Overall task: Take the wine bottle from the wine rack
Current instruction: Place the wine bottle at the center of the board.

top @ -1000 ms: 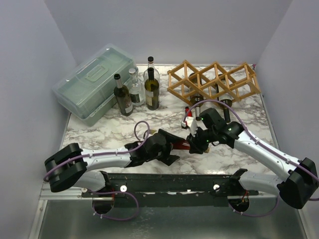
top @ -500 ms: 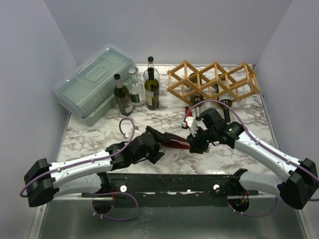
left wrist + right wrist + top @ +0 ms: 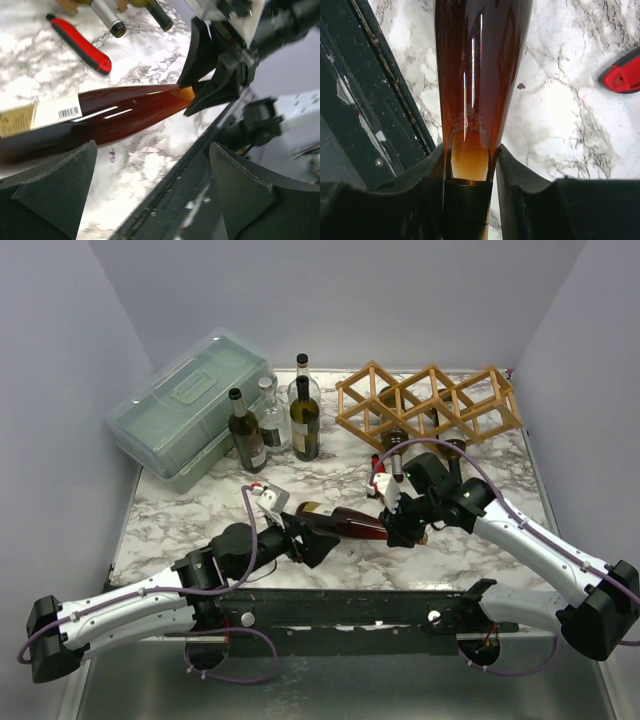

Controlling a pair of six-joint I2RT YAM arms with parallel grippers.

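The wine bottle (image 3: 345, 521), dark brown with a pale label, lies nearly level well above the marble table, off the wooden wine rack (image 3: 430, 405). My right gripper (image 3: 398, 528) is shut on its neck; in the right wrist view the gripper (image 3: 470, 160) clamps the neck, with the bottle's body (image 3: 480, 65) running away from it. My left gripper (image 3: 305, 540) is open at the bottle's base end. In the left wrist view the left gripper (image 3: 152, 150) has its fingers wide apart, and the bottle (image 3: 110, 117) passes above the left finger, not between the tips.
Two bottle necks (image 3: 395, 445) stick out of the rack's front. A red-handled tool (image 3: 376, 465) lies on the marble below the rack. Several upright bottles (image 3: 305, 420) stand beside a translucent lidded box (image 3: 190, 405) at back left. A black rail (image 3: 350, 605) runs along the near edge.
My left arm has drawn back to the left and upward, sliding off the bottle's body, which now shows more. The right gripper still holds the neck, nearly unmoved.
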